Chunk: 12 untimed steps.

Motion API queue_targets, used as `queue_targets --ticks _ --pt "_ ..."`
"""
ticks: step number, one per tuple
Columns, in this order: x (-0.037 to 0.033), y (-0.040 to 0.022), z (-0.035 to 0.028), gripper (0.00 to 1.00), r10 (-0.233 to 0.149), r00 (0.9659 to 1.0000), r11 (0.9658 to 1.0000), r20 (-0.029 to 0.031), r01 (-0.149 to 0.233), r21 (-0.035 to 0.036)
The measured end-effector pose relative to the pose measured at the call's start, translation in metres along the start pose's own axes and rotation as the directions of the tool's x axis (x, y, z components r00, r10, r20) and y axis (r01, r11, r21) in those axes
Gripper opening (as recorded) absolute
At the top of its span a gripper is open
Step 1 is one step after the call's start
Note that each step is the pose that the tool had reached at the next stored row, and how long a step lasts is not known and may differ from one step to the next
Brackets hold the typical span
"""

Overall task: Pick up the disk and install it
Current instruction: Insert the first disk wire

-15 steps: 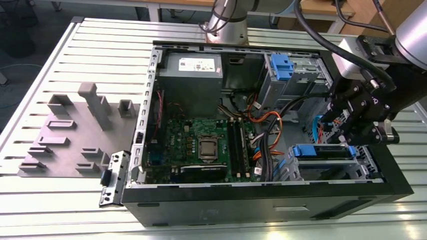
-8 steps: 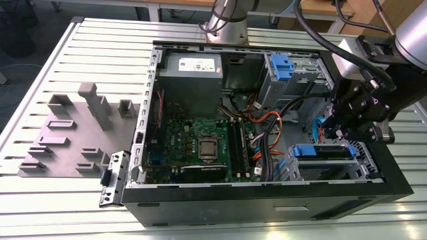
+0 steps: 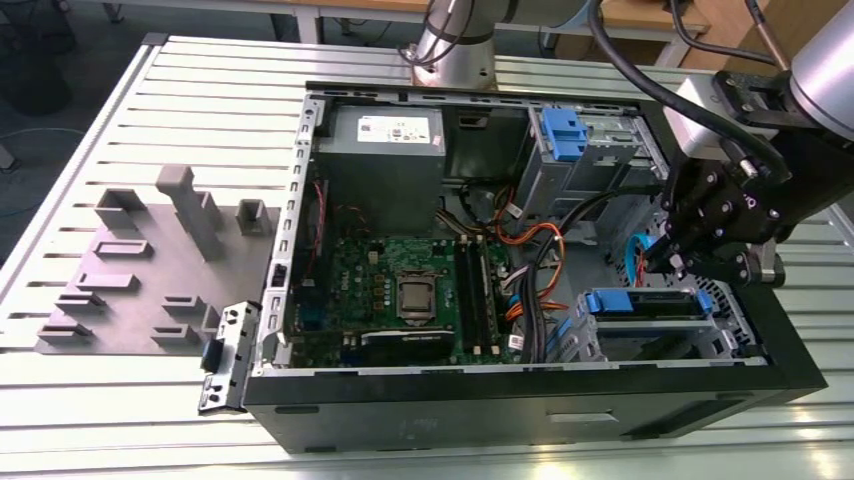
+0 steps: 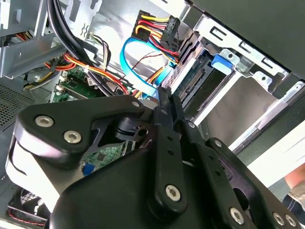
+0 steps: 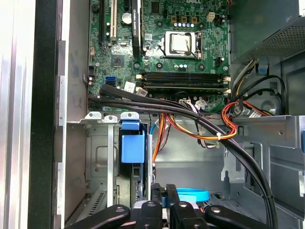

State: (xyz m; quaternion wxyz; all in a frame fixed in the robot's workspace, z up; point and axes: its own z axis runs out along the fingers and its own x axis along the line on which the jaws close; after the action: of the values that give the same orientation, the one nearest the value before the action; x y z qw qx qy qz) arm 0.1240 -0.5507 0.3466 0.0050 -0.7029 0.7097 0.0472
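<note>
One disk (image 4: 189, 85) sits in the drive cage (image 4: 248, 47). The second wrist view gives you its connector edge; the exterior view gives you the whole case (image 3: 534, 405) and the one gripper (image 3: 678, 268) above that corner. The fingers (image 4: 165, 102) are pressed together with nothing between them, tips just beside the disk. The first wrist view adds one motherboard (image 5: 162, 52).

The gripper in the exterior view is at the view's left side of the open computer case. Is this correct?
No, the side is wrong. The exterior view shows the gripper at the view's right side of the open computer case, by the drive cage.
</note>
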Motion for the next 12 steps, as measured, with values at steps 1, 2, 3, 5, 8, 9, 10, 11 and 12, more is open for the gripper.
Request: queue_targets --ticks 1,2,3,5,8,9,10,11,12 --pt "0.0 0.0 0.0 0.16 0.0 1.0 1.0 0.0 0.0 0.0" --pt "0.0 0.0 0.0001 0.16 0.0 1.0 1.0 0.0001 0.0 0.0" --pt "0.0 0.0 0.0001 0.16 0.0 1.0 1.0 0.0 0.0 0.0" --pt "0.0003 0.0 0.0001 0.16 0.0 1.0 1.0 -0.0031 0.0 0.0" --pt "0.0011 0.0 0.0002 0.16 0.002 0.9999 1.0 -0.0124 -0.001 0.0002" --pt "0.0013 0.0 0.0003 0.16 0.002 0.9999 1.0 -0.0157 -0.002 0.0003" --pt "0.0018 0.0 0.0003 0.16 0.002 0.9998 1.0 -0.0183 -0.002 0.0003" --pt "0.0026 -0.0001 0.0003 0.16 0.003 0.9998 1.0 -0.0202 -0.003 0.0004" --pt "0.0034 -0.0001 0.0004 0.16 0.003 0.9998 1.0 -0.0215 -0.003 0.0004"
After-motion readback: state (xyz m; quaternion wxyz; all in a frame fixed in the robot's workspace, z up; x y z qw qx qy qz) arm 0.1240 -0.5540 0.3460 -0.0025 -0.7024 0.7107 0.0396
